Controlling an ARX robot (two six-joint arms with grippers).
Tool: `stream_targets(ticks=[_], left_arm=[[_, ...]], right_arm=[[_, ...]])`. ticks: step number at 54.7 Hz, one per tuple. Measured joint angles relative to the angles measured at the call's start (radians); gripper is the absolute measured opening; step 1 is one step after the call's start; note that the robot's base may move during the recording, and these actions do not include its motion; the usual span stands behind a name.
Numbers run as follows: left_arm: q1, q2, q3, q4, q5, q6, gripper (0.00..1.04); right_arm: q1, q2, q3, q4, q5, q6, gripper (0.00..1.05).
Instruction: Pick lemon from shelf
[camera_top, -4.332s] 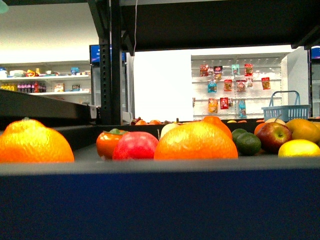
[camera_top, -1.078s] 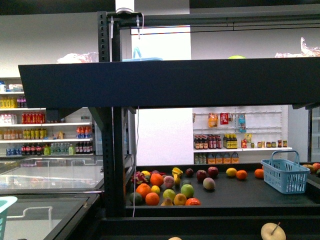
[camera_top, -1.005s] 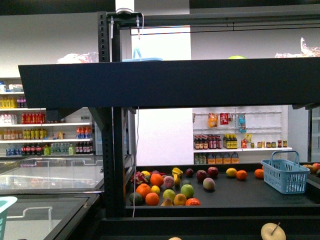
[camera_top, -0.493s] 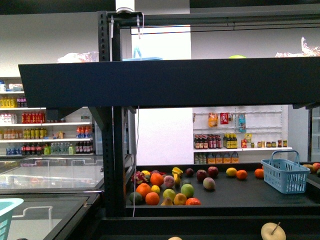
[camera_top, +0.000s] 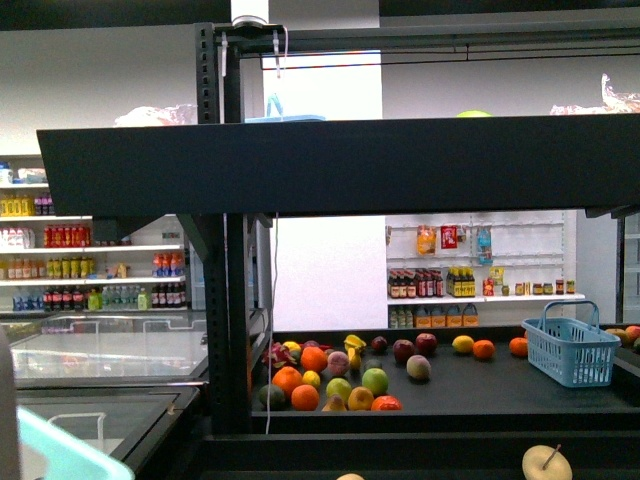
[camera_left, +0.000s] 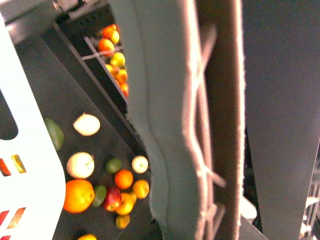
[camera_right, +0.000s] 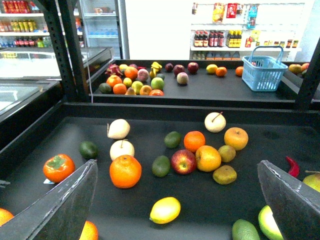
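The lemon (camera_right: 165, 210) lies on the dark tier of the black shelf (camera_right: 280, 145), close below my right gripper (camera_right: 176, 167). That gripper is open and empty, one finger (camera_right: 65, 210) to each side of the lemon and above it. The front view shows the shelf's upper tier (camera_top: 340, 165) and black post (camera_top: 225, 300); the lemon is not visible there. My left gripper is shut on a pale green basket (camera_left: 170, 125), which shows at the left edge of the left wrist view. A corner of the basket (camera_top: 60, 455) shows at the front view's bottom left.
Around the lemon lie an orange (camera_right: 125, 171), limes (camera_right: 161, 166), an apple (camera_right: 183, 161), a pear (camera_right: 225, 175), a persimmon (camera_right: 58, 168) and a cut avocado (camera_right: 272, 222). A blue basket (camera_right: 264, 72) and more fruit (camera_top: 330, 375) sit on the further tier. A glass freezer (camera_top: 100, 355) stands left.
The pale green basket corner has tipped down and come further into the front view's bottom left. Much earlier the camera sat low, level with the fruit; it now looks from higher.
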Motion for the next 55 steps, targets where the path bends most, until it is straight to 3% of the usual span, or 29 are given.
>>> stream_targets(ticks=[14, 33, 55], left_arm=[[-0.201, 0.013, -0.013, 0.034, 0.100, 0.087, 0.08], [-0.428, 0.218, 0.057, 0.116, 0.128, 0.149, 0.08], [-0.555, 0.396, 0.227, 0.093, 0.150, 0.199, 0.08]], right_arm=[[0.000, 0.000, 0.000, 0.000, 0.000, 0.000, 0.97], [0.000, 0.000, 0.000, 0.000, 0.000, 0.000, 0.97], [0.000, 0.000, 0.000, 0.000, 0.000, 0.000, 0.97]])
